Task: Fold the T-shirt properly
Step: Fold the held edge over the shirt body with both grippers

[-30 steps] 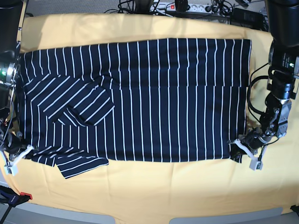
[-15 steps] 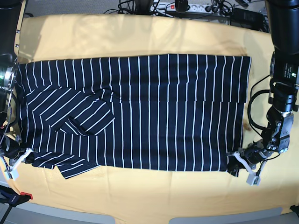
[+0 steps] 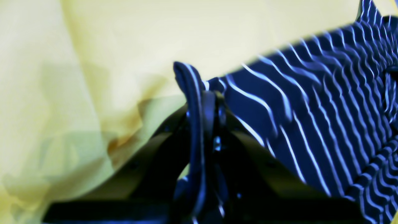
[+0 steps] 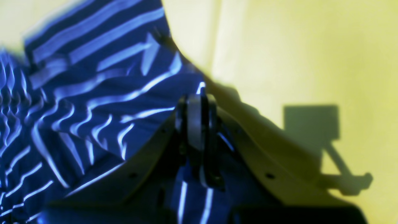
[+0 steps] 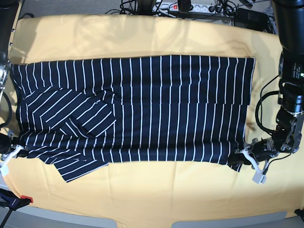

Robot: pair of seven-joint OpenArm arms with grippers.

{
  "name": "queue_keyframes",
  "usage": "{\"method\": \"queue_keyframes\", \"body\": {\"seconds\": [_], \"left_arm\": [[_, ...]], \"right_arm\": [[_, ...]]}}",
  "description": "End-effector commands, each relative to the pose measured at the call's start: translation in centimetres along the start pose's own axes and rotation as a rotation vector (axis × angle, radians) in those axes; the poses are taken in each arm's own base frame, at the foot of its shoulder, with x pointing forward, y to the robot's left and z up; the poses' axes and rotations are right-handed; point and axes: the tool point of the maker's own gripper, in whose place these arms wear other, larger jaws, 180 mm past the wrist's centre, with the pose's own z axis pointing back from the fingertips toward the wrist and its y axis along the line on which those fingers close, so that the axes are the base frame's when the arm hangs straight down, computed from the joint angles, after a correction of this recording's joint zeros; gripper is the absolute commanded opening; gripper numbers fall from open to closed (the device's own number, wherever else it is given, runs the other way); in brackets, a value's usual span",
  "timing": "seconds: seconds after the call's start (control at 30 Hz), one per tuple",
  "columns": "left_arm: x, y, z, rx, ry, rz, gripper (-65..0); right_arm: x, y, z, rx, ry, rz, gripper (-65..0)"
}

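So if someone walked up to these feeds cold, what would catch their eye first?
The striped T-shirt, spread wide across the yellow cloth, one sleeve folded in over its body on the base view's left. Next, the two hands at its near corners: the left hand shut on the hem and the right hand shut on the shoulder end.

A yellow cloth (image 5: 156, 199) covers the table, cables and a power strip (image 5: 190, 7) behind it

bare yellow cloth (image 5: 152, 194) lies open below the t-shirt (image 5: 142, 109); cables (image 5: 199, 8) crowd the far edge.
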Motion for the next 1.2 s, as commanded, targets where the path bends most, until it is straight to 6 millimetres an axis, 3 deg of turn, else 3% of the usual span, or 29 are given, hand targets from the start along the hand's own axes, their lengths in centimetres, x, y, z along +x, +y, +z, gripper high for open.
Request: {"method": "queue_keyframes", "body": {"seconds": [0.0,0.3,0.5,0.63,1.0,1.17], "left_arm": [[2.8,-0.2,1.0,-0.013,-0.061,-0.008,-65.0],[1.3,-2.5,1.5,-0.152,0.032,0.127,-65.0],[3.5,-0.8,2.7,-0.086,-0.054,0.09,-65.0],[3.8,0.3,3.4,-0.039,-0.057,0.056,-65.0],[5.9,0.0,4.4,-0.063,-0.114,0.073,-65.0],[5.2,-1.6,4.5,-0.141,-0.06,0.112,-65.0]], "right_arm": [[2.9,-1.1,1.8,-0.024,-0.072,0.012,-65.0],[1.5,-1.7,2.7,-0.015,0.009,-0.024,-65.0],[2.2,-1.3,2.9,0.012,-0.029,-0.051,-65.0],[2.2,-1.3,2.9,0.012,-0.03,-0.051,-65.0],[2.7,0.2,3.1,0.09,-0.043,-0.103,-65.0],[3.1,1.1,3.4,0.118,-0.022,-0.085,-65.0]]}}
